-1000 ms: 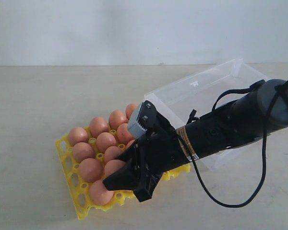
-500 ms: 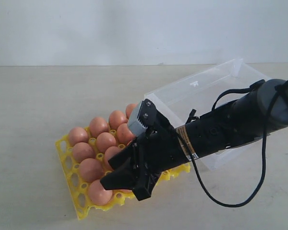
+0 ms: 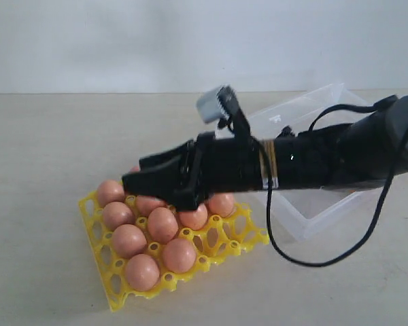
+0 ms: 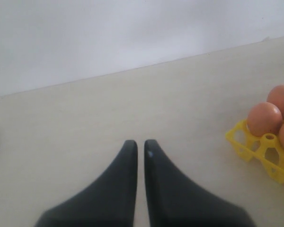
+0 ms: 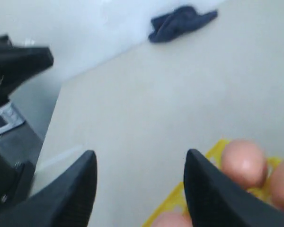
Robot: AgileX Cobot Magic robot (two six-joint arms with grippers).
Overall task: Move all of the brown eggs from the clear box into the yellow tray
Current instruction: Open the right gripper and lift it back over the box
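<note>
Lifting away, the right claw (image 3: 132, 174) is open and empty over the yellow tray (image 3: 90, 209). Another brown egg (image 3: 179, 255) is cupped; left claw (image 4: 140, 143) closed.

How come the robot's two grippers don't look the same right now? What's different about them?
The left gripper has its fingers pressed almost together, while the right gripper has its fingers spread wide apart. The left gripper hangs over bare table, away from the yellow tray; the right gripper is above the eggs in that tray. Both are black and both hold nothing.
</note>
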